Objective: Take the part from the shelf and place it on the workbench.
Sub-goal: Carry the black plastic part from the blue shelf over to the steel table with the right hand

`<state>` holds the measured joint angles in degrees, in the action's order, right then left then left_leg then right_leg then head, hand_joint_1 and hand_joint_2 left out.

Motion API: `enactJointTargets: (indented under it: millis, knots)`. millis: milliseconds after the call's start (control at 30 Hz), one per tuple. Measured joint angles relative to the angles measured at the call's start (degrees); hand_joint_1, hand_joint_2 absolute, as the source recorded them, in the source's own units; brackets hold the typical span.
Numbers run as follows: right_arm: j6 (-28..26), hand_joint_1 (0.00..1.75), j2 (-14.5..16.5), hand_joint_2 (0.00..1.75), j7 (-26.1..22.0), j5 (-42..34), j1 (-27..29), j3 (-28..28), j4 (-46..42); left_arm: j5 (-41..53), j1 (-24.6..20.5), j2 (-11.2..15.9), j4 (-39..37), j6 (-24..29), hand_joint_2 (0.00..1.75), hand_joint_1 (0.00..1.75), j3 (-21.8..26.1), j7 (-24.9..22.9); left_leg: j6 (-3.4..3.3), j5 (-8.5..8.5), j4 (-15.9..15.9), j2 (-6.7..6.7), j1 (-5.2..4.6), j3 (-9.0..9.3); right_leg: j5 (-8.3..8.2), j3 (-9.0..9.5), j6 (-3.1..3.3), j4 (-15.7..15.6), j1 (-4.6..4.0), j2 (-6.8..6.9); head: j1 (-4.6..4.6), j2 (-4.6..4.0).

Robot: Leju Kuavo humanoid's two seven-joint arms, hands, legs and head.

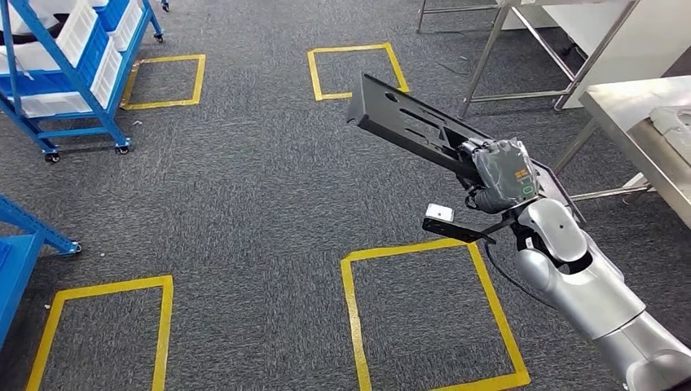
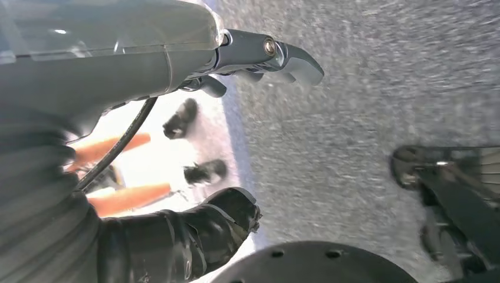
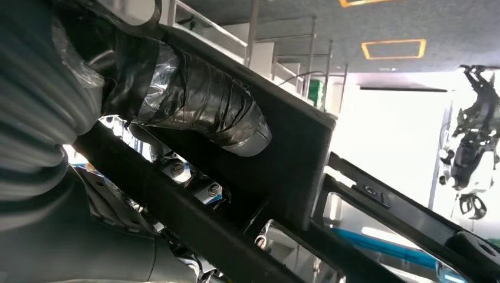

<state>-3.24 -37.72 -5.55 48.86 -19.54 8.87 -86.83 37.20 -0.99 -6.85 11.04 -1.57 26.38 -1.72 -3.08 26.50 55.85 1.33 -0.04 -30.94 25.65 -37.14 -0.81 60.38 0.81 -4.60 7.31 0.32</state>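
Note:
A long flat black part with cut-outs is held up in the air over the grey carpet, slanting away to the upper left. My right hand grips it near its middle. In the right wrist view the taped thumb presses on the black part and the fingers wrap beneath it. The steel workbench stands at the far right. The blue shelf with white bins stands at the upper left. My left hand hangs above the floor, fingers apart and holding nothing.
Yellow tape squares mark the carpet ahead and farther off. A steel table frame stands behind the held part. Another blue rack juts in at the left edge.

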Motion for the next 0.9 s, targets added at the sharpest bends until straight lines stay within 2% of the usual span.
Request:
enactJointTargets:
  millis: [67,100,133,167,200,267,300,333,367,400,467,533,600,633,667,700,733,767,833,867,900]
  knots:
    - [0.0,1.75,-0.1,1.75,0.0,0.1,-0.2,0.0,-0.1,0.0,0.2,0.0,0.0,0.0,1.75,0.00,0.0,0.0,-0.23,-0.45,-0.9,-1.33,0.05,0.40,3.09,-2.71,-0.34,5.6,-0.06,2.76,0.03,0.00]
    - [0.0,1.75,-0.1,1.75,0.0,0.1,-0.1,0.0,-0.1,0.0,0.3,0.0,0.0,0.0,1.75,0.00,0.0,0.0,-0.22,-0.46,-1.0,-1.95,0.04,0.40,4.65,-4.51,-0.56,9.4,0.15,3.53,0.02,0.00]
    - [0.0,1.75,-0.1,1.75,0.0,0.2,0.0,0.0,-0.1,0.0,0.4,0.0,0.0,0.0,1.75,0.00,0.0,0.0,-0.13,-0.40,-1.0,-2.52,0.07,0.39,5.54,-5.95,-0.80,12.3,0.45,3.93,0.02,0.01]
    - [0.0,1.75,0.0,1.75,0.0,0.2,0.1,0.0,-0.1,0.0,0.4,0.0,0.0,0.0,1.75,0.00,0.0,0.0,0.02,-0.27,-0.9,-3.09,0.13,0.38,5.50,-6.62,-1.11,13.7,0.79,4.18,0.02,0.01]
    - [0.0,1.75,0.0,1.75,0.0,0.2,0.2,0.0,-0.1,0.0,0.3,0.0,0.0,0.0,1.75,0.00,0.0,0.0,0.26,-0.09,-0.7,-3.63,0.24,0.40,4.45,-6.25,-1.46,12.9,1.14,4.41,0.02,0.01]
    - [0.0,1.75,0.0,1.75,0.0,0.3,0.2,0.0,-0.1,0.0,0.3,0.0,0.0,0.0,1.75,0.00,0.0,0.0,1.02,0.61,0.0,-4.64,0.59,0.46,0.79,-2.80,-2.30,6.0,1.73,5.66,0.02,0.01]
    - [0.0,1.75,0.1,1.75,0.1,0.4,0.2,0.0,-0.1,0.0,0.3,0.1,0.0,0.0,1.75,0.00,0.0,0.0,1.53,1.07,0.5,-5.03,0.57,0.40,-0.34,-1.01,-2.59,2.6,1.60,6.79,0.05,0.00]
    - [0.0,1.75,0.1,1.75,0.3,0.4,0.2,0.0,-0.1,0.0,0.3,0.2,0.0,0.0,1.75,0.00,0.1,0.0,2.00,1.52,1.0,-5.38,0.51,0.31,-0.82,0.18,-2.40,0.3,1.45,7.55,0.05,0.01]
    - [-0.1,1.75,0.2,1.75,0.5,0.5,0.3,0.0,-0.2,0.1,0.3,0.3,0.0,0.0,1.75,0.00,0.2,0.1,2.42,1.88,1.4,-5.67,0.37,0.30,-0.55,0.55,-2.02,-0.5,1.23,8.03,0.04,0.01]
    - [-0.1,1.75,0.2,1.75,0.7,0.6,0.5,0.0,-0.3,0.1,0.3,0.4,0.0,-0.1,1.75,0.00,0.2,0.1,2.73,2.11,1.6,-6.01,0.20,0.32,-0.23,0.48,-1.37,-0.3,0.98,7.89,0.05,0.01]
    - [-0.2,1.75,0.1,1.75,1.2,0.6,1.0,-0.3,-0.7,0.3,0.1,0.4,0.0,-0.2,1.75,0.00,0.3,0.4,3.23,2.65,2.0,-6.44,0.34,0.50,-0.01,0.26,-0.24,-0.1,0.95,6.77,0.02,0.01]
    - [-0.5,1.75,-0.7,1.75,1.8,1.3,1.4,-1.1,-1.6,0.7,0.1,0.4,0.0,-0.3,1.75,0.00,0.3,0.8,3.44,4.52,4.5,-4.97,0.64,-0.50,0.03,0.38,0.53,-0.1,0.81,5.78,0.00,0.01]
    - [-1.1,1.75,-1.6,1.75,2.8,3.4,1.8,-2.0,-2.4,1.2,0.2,0.3,0.0,-0.3,1.75,0.00,0.3,1.0,3.12,7.90,11.3,-2.80,0.69,-3.80,0.11,0.57,1.02,-0.2,0.50,4.84,-0.01,0.01]
    - [-1.5,1.75,-2.1,1.75,3.4,5.0,2.1,-2.5,-2.8,1.4,0.3,0.2,0.0,-0.3,1.75,0.00,0.3,1.1,2.82,9.34,15.5,-2.27,0.53,-6.00,0.18,0.66,1.22,-0.2,0.26,4.32,-0.01,0.01]
    - [-1.8,1.75,-2.6,1.75,4.0,6.9,2.6,-2.9,-3.0,1.5,0.3,0.2,0.0,-0.2,1.75,0.00,0.3,1.2,2.45,9.97,18.6,-2.00,0.27,-7.85,0.28,0.79,1.41,-0.2,0.00,3.75,-0.01,0.01]
    - [-2.0,1.75,-3.2,1.75,4.5,8.9,3.1,-3.3,-3.2,1.7,0.4,0.2,0.0,-0.2,1.75,0.00,0.3,1.2,1.98,9.45,19.8,-1.82,-0.13,-8.92,0.39,0.96,1.60,-0.2,-0.22,3.14,-0.01,0.01]
    - [-2.1,1.75,-3.7,1.75,5.0,11.0,3.5,-3.7,-3.4,1.8,0.5,0.2,0.0,-0.2,1.75,0.00,0.3,1.2,1.37,7.72,18.6,-1.60,-0.69,-8.92,0.50,1.14,1.77,-0.2,-0.39,2.45,0.00,0.01]
    - [-2.2,1.75,-4.2,1.75,5.3,12.8,3.9,-4.0,-3.5,1.9,0.6,0.2,0.0,-0.2,1.75,0.00,0.4,1.2,0.61,5.13,15.3,-1.16,-1.33,-7.95,0.57,1.30,1.89,-0.2,-0.48,1.74,0.00,0.01]
    - [-2.3,1.75,-5.0,1.75,5.9,15.3,4.3,-4.6,-3.6,2.1,0.7,0.2,0.0,-0.1,1.75,0.00,0.6,1.2,-1.23,0.55,7.3,0.95,-2.37,-5.14,0.61,1.43,1.95,-0.3,-0.38,0.37,0.03,0.01]
    - [-2.4,1.75,-5.2,1.75,6.1,16.0,4.5,-4.7,-3.7,2.1,0.7,0.3,0.0,-0.1,1.75,0.00,0.7,1.2,-1.83,-0.62,4.7,1.84,-2.65,-4.10,0.56,1.40,1.86,-0.4,-0.17,-0.21,0.02,0.01]
    - [-2.5,1.75,-5.4,1.75,6.2,16.4,4.7,-4.8,-3.7,2.1,0.7,0.3,0.0,-0.1,1.75,0.00,0.8,1.2,-2.20,-1.01,3.5,2.39,-2.74,-3.54,0.44,1.35,1.69,-0.5,0.10,-0.78,0.03,0.01]
